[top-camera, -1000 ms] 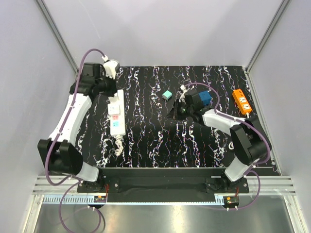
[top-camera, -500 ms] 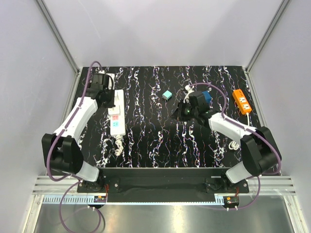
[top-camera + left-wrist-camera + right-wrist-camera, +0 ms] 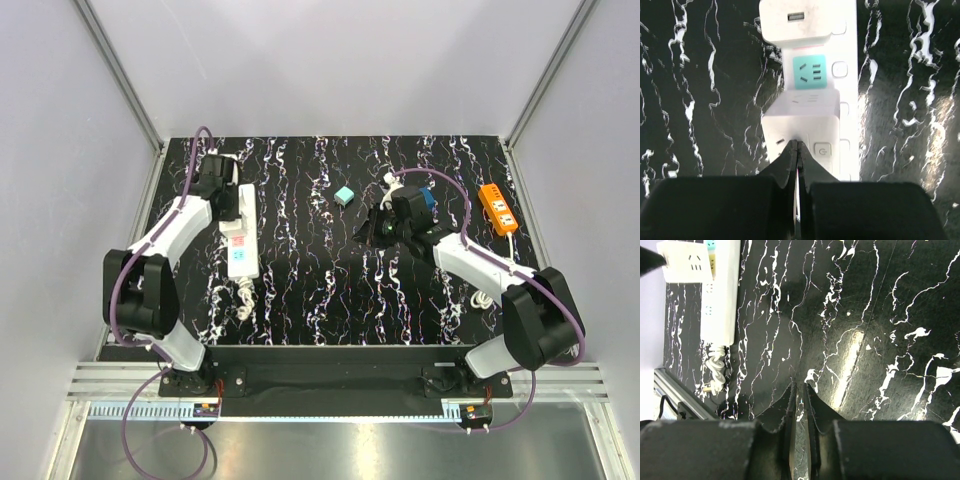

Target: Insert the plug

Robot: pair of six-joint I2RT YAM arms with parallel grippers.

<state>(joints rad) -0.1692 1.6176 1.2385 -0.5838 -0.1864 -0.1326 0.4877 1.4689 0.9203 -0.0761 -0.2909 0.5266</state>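
A white power strip (image 3: 243, 245) lies at the left of the black marbled mat. In the left wrist view a white plug block (image 3: 800, 117) sits on the strip (image 3: 849, 105) just in front of a teal socket face (image 3: 809, 71). A second white block with a slot (image 3: 799, 20) sits further along. My left gripper (image 3: 796, 145) is shut, with its tips on the near white plug block; in the top view it (image 3: 231, 192) is over the strip's far end. My right gripper (image 3: 363, 231) is shut and empty, low over bare mat (image 3: 799, 386) in mid-table.
A small teal cube (image 3: 345, 196) lies at the mat's centre back. An orange power strip (image 3: 497, 208) lies at the far right, with a white cord (image 3: 481, 298) near the right arm. The white strip's coiled cord (image 3: 243, 300) trails toward the front edge.
My left arm has swung from the back left corner down onto the far end of the white strip. My right gripper has shifted slightly and stays shut.
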